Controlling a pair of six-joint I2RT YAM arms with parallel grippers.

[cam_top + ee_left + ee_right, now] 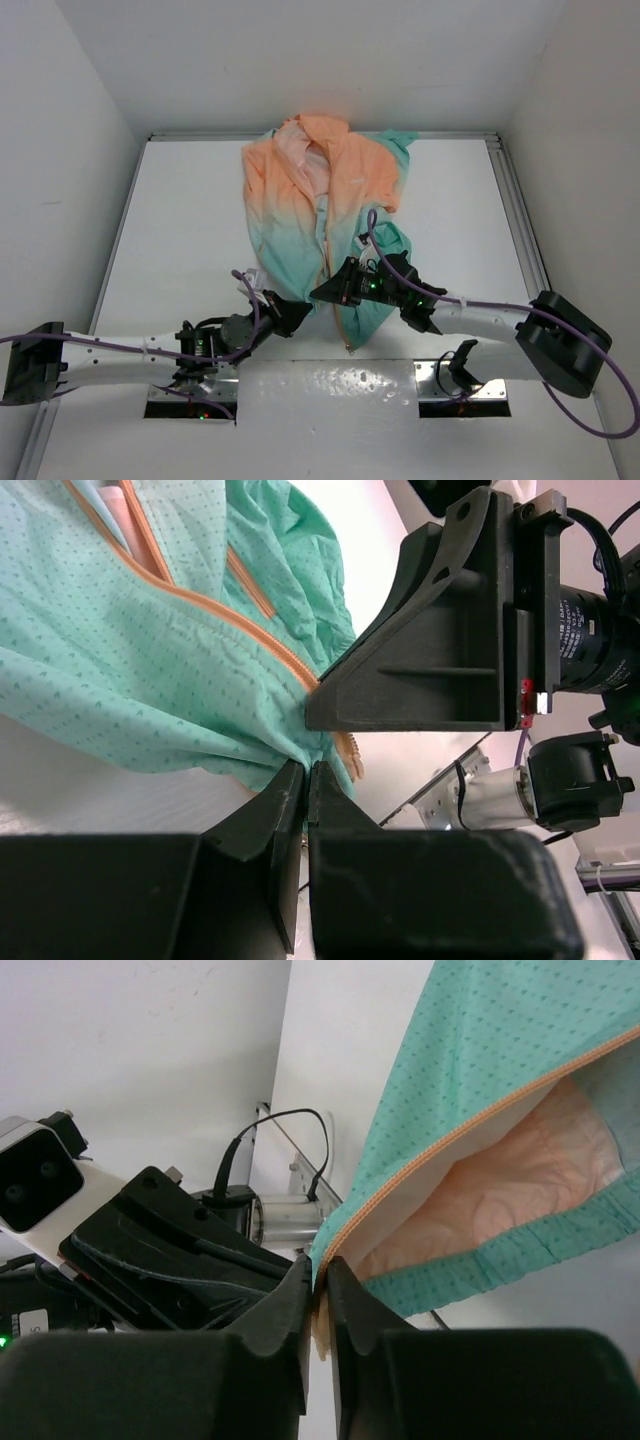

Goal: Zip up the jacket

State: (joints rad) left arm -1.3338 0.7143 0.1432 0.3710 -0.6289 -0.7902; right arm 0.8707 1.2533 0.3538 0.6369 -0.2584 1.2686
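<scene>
**Jacket [325, 200] pinched at its lower front by both grippers**

The jacket lies on the white table [180, 230]. Its orange part is toward the far edge and its green part is toward the arm bases. At the top the front is open, and the pale pink lining [305, 160] shows there. The orange zipper [331, 250] runs down the middle to the near hem.

A small white logo [355, 181] sits on the orange chest, to the right of the zipper in the top view. It is too small to read. In the wrist views the green cloth carries a fine pattern of dark dots.

The left gripper [298, 312] is at the near hem, just left of the zipper. In its own view its fingers [285, 795] are pressed together, with a bunched fold of green cloth caught between the tips.

The right gripper [325, 291] is just beside it, on the zipper line. In its own view its fingers [290, 1290] are clamped on the orange zipper edge, and the pink lining hangs open to the right. I cannot tell whether the zipper slider is between them.

On the left arm, in the right wrist view, there is a small pale label [30, 1318]. Its print is too blurred to read.
</scene>
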